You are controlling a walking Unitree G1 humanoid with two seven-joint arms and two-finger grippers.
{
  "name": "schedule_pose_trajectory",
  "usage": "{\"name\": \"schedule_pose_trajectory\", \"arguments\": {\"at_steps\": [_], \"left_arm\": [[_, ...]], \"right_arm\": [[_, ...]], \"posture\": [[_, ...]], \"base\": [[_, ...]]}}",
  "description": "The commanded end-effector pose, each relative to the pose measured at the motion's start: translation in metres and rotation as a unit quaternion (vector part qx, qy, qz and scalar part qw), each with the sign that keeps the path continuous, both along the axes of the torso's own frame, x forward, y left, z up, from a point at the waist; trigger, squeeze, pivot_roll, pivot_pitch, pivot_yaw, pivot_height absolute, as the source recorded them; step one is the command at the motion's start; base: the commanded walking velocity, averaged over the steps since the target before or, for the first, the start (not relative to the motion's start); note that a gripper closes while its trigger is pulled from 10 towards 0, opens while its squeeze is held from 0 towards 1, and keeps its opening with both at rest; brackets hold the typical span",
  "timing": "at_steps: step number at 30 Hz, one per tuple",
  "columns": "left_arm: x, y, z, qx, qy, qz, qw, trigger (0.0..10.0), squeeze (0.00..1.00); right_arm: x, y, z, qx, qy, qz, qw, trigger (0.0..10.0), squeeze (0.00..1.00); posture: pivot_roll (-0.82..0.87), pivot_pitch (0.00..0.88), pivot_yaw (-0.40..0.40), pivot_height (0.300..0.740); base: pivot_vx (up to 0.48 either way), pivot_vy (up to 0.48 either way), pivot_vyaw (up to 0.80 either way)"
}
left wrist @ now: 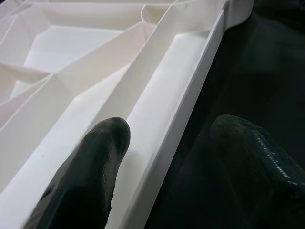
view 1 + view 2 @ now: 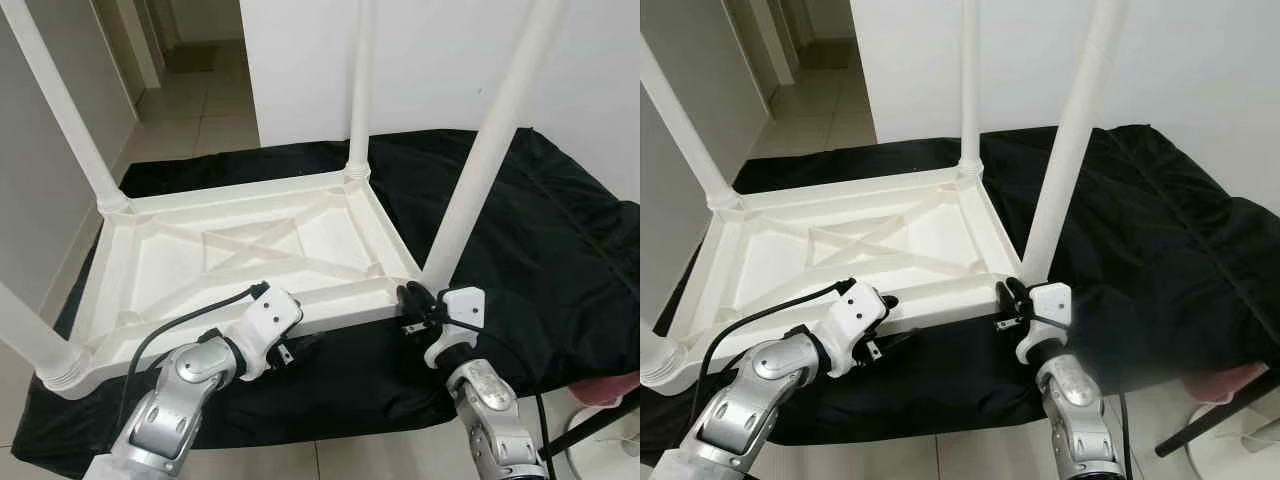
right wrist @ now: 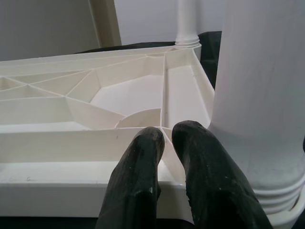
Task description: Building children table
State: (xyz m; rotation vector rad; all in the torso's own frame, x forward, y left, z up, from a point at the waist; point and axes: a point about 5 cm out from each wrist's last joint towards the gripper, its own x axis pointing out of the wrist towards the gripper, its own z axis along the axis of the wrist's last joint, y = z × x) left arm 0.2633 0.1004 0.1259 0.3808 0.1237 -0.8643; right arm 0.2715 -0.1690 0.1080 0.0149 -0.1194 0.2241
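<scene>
Upside down on a rumpled black fabric sheet, one white moulded-plastic children's table shows its ribbed underside, a cross brace at the centre, and four smooth round legs standing upward from ringed corner sockets. At its near rim, the left gripper straddles the edge, fingers spread, one inside the frame, one over the cloth. Beside the near right-hand leg, the right gripper rests against the rim, fingers nearly together.
</scene>
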Motion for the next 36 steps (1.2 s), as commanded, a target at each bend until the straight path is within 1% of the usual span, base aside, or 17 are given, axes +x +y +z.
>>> {"name": "schedule_pose_trajectory", "arguments": {"at_steps": [1,8,11,14,15,18,20,22,24,25,28,29,30,31,32,33,36], "left_arm": [[0.006,0.01,-0.003,0.013,-0.012,0.068,0.998,10.0,0.0],[0.004,0.019,-0.013,0.039,0.003,0.081,0.996,10.0,0.0],[0.005,0.02,-0.014,0.04,0.006,0.085,0.996,10.0,0.0],[0.006,0.027,-0.02,0.052,0.018,0.099,0.994,10.0,0.0],[0.007,0.032,-0.022,0.057,0.022,0.112,0.992,10.0,0.0],[0.008,0.036,-0.023,0.061,0.024,0.121,0.991,10.0,0.0],[0.011,0.049,-0.027,0.075,0.028,0.148,0.986,10.0,0.0],[0.014,0.06,-0.029,0.082,0.033,0.171,0.981,10.0,0.0],[0.014,0.06,-0.029,0.082,0.033,0.171,0.981,10.0,0.0],[0.014,0.064,-0.029,0.086,0.032,0.177,0.98,10.0,0.0],[0.014,0.066,-0.027,0.08,0.033,0.181,0.98,10.0,0.0],[0.012,0.067,-0.025,0.075,0.033,0.18,0.98,5.5,0.0],[0.011,0.066,-0.024,0.074,0.033,0.177,0.981,5.5,0.0],[0.011,0.063,-0.024,0.071,0.031,0.175,0.982,0.8,0.0],[0.011,0.063,-0.024,0.071,0.031,0.175,0.982,0.8,0.0],[0.009,0.06,-0.023,0.066,0.028,0.173,0.982,0.0,0.0],[0.008,0.043,-0.019,0.043,0.024,0.16,0.986,0.0,0.0]], "right_arm": [[0.0,-0.011,-0.006,0.003,0.012,-0.033,0.999,10.0,0.0],[0.0,-0.021,-0.009,-0.003,0.014,-0.055,0.998,10.0,0.0],[0.0,-0.023,-0.01,-0.009,0.013,-0.056,0.998,10.0,0.0],[0.0,-0.026,-0.01,-0.015,0.013,-0.059,0.998,10.0,0.0],[0.0,-0.027,-0.009,-0.016,0.011,-0.06,0.998,10.0,0.0],[0.0,-0.028,-0.009,-0.016,0.011,-0.061,0.998,10.0,0.0],[0.001,-0.026,-0.008,-0.013,0.007,-0.059,0.998,10.0,0.0],[0.002,-0.023,-0.008,0.004,0.008,-0.058,0.998,10.0,0.0],[0.002,-0.023,-0.008,0.004,0.008,-0.058,0.998,10.0,0.0],[0.002,-0.022,-0.008,0.006,0.008,-0.057,0.998,10.0,0.0],[0.002,-0.021,-0.008,0.007,0.007,-0.057,0.998,10.0,0.0],[0.003,-0.02,-0.007,0.006,0.005,-0.055,0.998,10.0,0.0],[0.004,-0.019,-0.006,0.006,0.003,-0.055,0.998,10.0,0.0],[0.004,-0.017,-0.005,0.007,0.001,-0.053,0.999,10.0,0.0],[0.004,-0.017,-0.005,0.007,0.001,-0.053,0.999,10.0,0.0],[0.004,-0.015,-0.003,0.01,-0.001,-0.051,0.999,10.0,0.0],[0.006,0.0,0.0,0.018,-0.007,-0.026,0.999,10.0,0.0]], "posture": [[-0.04,0.0,0.05,0.74],[-0.04,0.0,0.05,0.74],[-0.04,0.0,0.051,0.74],[-0.05,0.0,0.052,0.74],[-0.05,0.0,0.052,0.74],[-0.05,0.0,0.052,0.74],[-0.04,0.0,0.054,0.74],[-0.04,0.0,0.054,0.74],[-0.04,0.0,0.054,0.74],[-0.04,0.0,0.054,0.74],[-0.03,0.0,0.056,0.74],[-0.03,0.0,0.056,0.74],[-0.03,0.0,0.056,0.74],[-0.03,0.0,0.055,0.74],[-0.03,0.0,0.055,0.74],[-0.03,0.0,0.055,0.74],[-0.03,0.0,0.054,0.74]], "base": [[0.0,0.0,0.0],[0.0,0.0,0.0],[0.0,0.0,0.0],[0.0,0.0,0.0],[0.0,0.0,0.0],[0.0,0.0,0.0],[0.0,0.0,0.0],[0.0,0.0,0.0],[0.0,0.0,0.0],[0.0,0.0,0.0],[0.0,0.0,0.0],[0.0,0.0,0.0],[0.0,0.0,0.0],[0.0,0.0,0.0],[0.0,0.0,0.0],[0.0,0.0,0.0],[0.0,0.0,0.0]]}}
